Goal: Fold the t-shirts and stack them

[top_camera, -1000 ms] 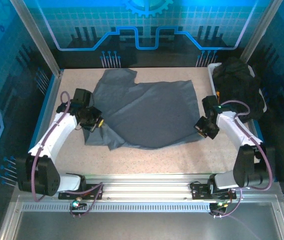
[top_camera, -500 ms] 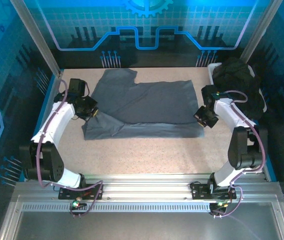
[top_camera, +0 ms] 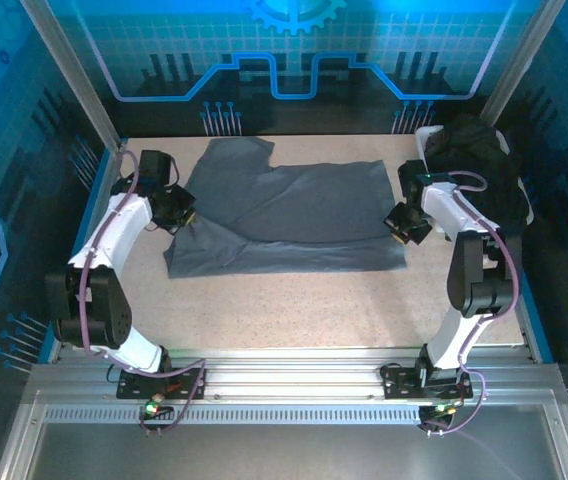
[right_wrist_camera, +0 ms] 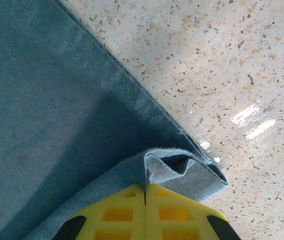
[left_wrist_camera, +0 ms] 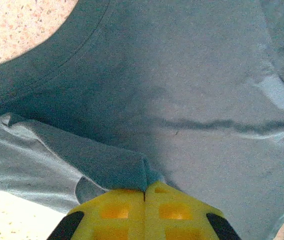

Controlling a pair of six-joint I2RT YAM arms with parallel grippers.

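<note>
Two grippers hold the slate blue-grey t-shirt (top_camera: 294,215), one at each side. The shirt lies spread across the far half of the speckled table (top_camera: 294,310). It is partly folded, with an upper layer lying over a longer strip along its near edge, and one sleeve reaches toward the far left.

The left gripper (top_camera: 184,222) sits at the shirt's left edge. In the left wrist view its yellow fingers (left_wrist_camera: 112,212) are pressed together with a small ridge of cloth nipped between the tips, and a pale patch of the cloth shows off to the right.

The right gripper (top_camera: 397,226) sits at the shirt's right edge. In the right wrist view it (right_wrist_camera: 146,189) is clamped on a doubled-over hem corner just above the tabletop.

Black t-shirts (top_camera: 479,165) lie heaped in a white bin (top_camera: 425,138) at the far right corner, close beside the right arm.
</note>
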